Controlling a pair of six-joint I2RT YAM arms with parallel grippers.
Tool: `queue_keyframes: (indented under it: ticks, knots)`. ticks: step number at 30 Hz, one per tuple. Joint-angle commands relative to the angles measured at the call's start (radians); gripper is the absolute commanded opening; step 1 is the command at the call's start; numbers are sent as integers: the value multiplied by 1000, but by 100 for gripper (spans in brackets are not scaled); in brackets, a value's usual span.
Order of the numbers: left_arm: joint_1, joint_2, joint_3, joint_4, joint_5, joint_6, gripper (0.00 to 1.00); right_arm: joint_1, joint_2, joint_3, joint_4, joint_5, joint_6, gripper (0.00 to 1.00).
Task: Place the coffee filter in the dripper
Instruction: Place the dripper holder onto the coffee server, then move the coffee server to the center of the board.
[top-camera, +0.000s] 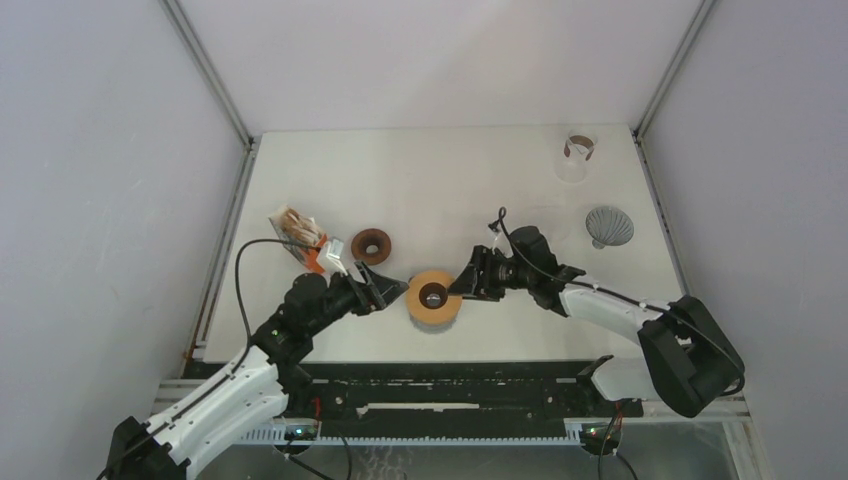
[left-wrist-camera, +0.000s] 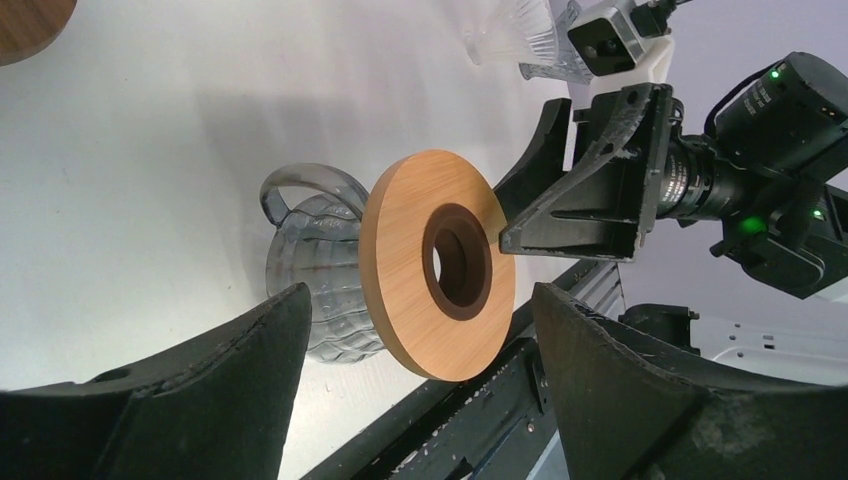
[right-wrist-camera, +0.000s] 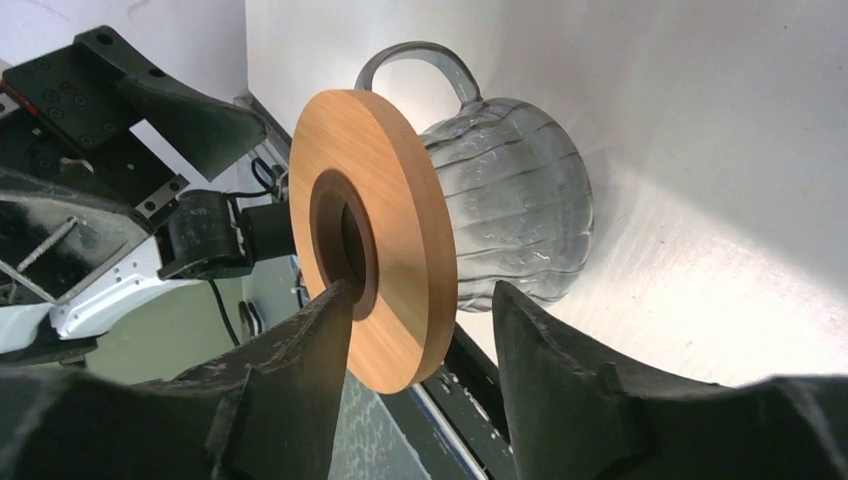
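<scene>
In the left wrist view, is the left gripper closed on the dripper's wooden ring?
No, the left gripper stands wide open, its jaws apart from the wooden ring.

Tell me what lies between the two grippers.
The dripper with its wooden ring sits between the left gripper and right gripper, clearest in the top view.

The top view looks down from above and behind the robot, far enough back to take in the whole white surface (top-camera: 450, 180); the left wrist view sits low and close, looking out between the fingers of the left end effector (top-camera: 392, 291) toward the right side; the right wrist view looks the opposite way between the fingers of the right end effector (top-camera: 462, 282), equally close; all three share the dripper (top-camera: 434, 297); each wrist view catches the other end effector beyond it.
</scene>
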Motion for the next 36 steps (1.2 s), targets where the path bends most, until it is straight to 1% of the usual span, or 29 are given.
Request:
queue_keyframes:
  ticks: [1, 3, 6, 9, 12, 15, 19, 21, 25, 28, 32, 36]
  knots:
    - [-7, -3, -26, 41, 12, -3, 87, 8, -102, 67, -109, 40, -101, 66]
    - [-7, -15, -25, 32, -2, 2, 88, 23, -139, 105, -192, 79, -169, 74]
    - [-7, -33, -14, 2, -24, 17, 91, 71, -186, 143, -284, 154, -253, 84]
    - [-7, -44, -10, -13, -26, 19, 94, 141, -210, 156, -339, 262, -311, 89]
    - [-7, -58, -16, -11, -3, 41, 97, 223, -225, 156, -367, 382, -350, 91]
    - [-7, -99, -25, -11, 43, 103, 99, 286, -242, 156, -379, 470, -384, 92]
    - [-13, -193, -67, -18, 61, 182, 100, 308, -267, 154, -380, 520, -402, 91]
    - [-34, -233, -91, -21, 28, 193, 100, 307, -287, 154, -377, 538, -410, 92]
    - [-137, -249, -102, -37, -76, 224, 100, 309, -311, 153, -366, 543, -430, 92]
    - [-232, -222, -87, -65, -169, 303, 100, 313, -317, 145, -365, 548, -443, 92]
    - [-387, -232, -87, -89, -340, 384, 100, 314, -333, 133, -366, 556, -449, 92]
    - [-513, -210, -117, -56, -520, 447, 100, 311, -357, 120, -354, 561, -452, 92]
